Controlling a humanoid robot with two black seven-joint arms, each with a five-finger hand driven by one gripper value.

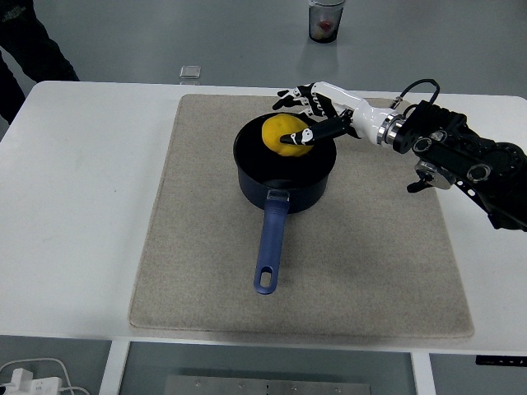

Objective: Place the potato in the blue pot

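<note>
The yellow potato [282,132] lies inside the dark blue pot [284,177], against its far rim. The pot stands on the beige mat [198,247] with its long blue handle [268,247] pointing toward the near edge. My right hand [298,115] reaches in from the right and hovers at the potato. Its fingers [298,95] are spread and lifted off behind the potato, while the thumb [298,137] still lies across the potato's front. The left arm is out of view.
A clear cup [325,20] with something pink in it stands on the floor beyond the table. A small clear box [189,72] sits at the table's far edge. A person's dark sleeve [25,41] shows at top left. White cables [33,378] lie below the near edge.
</note>
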